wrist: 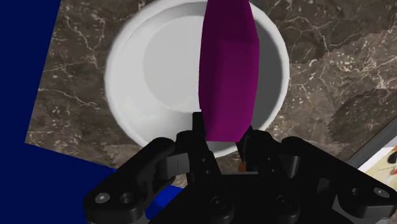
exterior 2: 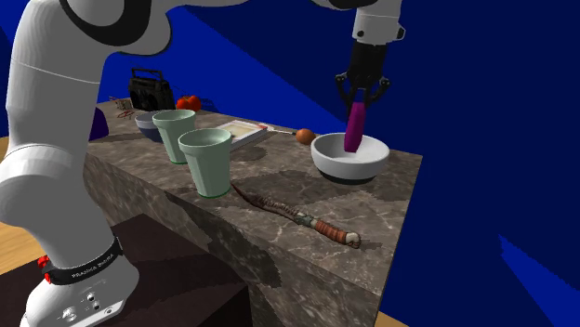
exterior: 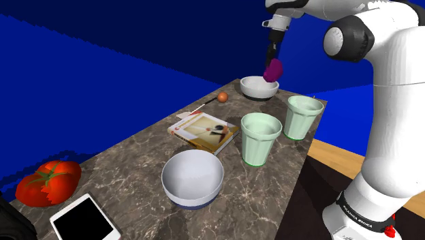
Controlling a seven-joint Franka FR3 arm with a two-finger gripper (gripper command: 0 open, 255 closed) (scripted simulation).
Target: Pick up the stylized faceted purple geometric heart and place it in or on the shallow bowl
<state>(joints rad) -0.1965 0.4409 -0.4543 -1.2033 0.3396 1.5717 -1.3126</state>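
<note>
The white arm (exterior: 381, 102) fills the right side of the shoulder view and reaches up and over to the top of the frame. Under it, the dark marbled counter (exterior: 136, 157) runs from the lower left up toward the centre. At the counter's far end, just right of centre and high in the frame, sits the shallow white bowl (exterior: 259, 87). In the second exterior view this bowl stands right of centre, near the counter's edge.

The purple faceted heart (exterior 2: 354, 125) hangs upright directly over the bowl, with its lower end dipping inside the rim. I can't tell whether it touches the bowl's floor. The black gripper (exterior 2: 361, 93) points straight down, and its two fingers pinch the heart's upper end between them. The wrist view confirms this, showing the fingers clasping the purple body with the bowl's hollow right behind it.

So the carry looks done and the placing step is in hand. To my eye the next move calls for little: perhaps a slight lowering, then spreading the fingers so the heart drops into the hollow, then lifting straight up clear of the rim.
</note>
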